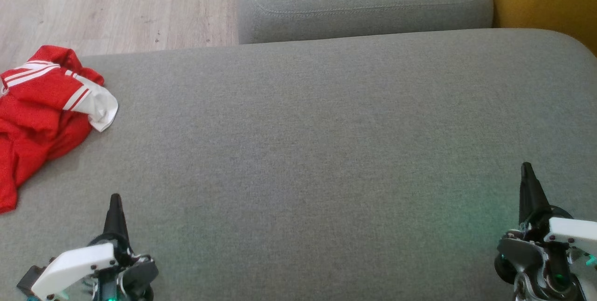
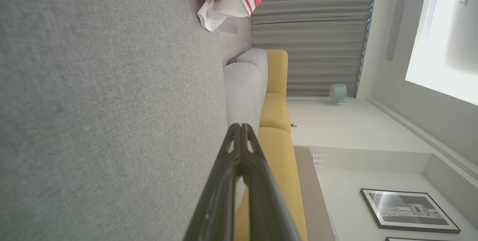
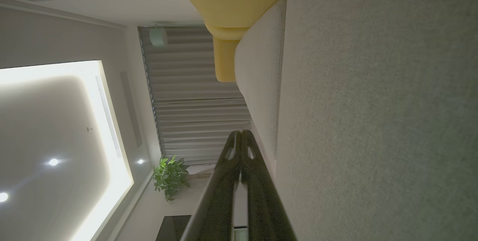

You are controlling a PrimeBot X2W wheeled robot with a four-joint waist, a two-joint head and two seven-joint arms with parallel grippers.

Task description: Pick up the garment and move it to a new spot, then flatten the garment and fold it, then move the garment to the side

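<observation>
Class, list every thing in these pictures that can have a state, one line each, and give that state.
garment: crumpled heap on the grey cushion, not held
left gripper: shut, empty, apart from the garment
right gripper: shut, empty
curtains: drawn shut
ceiling lights: on

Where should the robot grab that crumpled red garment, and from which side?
Probably the white flap of the crumpled red garment with white stripes, which sticks out toward the middle of the grey fabric cushion. It is a loose fold clear of the pile, easy to pinch. The left hand is nearest, so coming down from above on that inner side looks best.
</observation>
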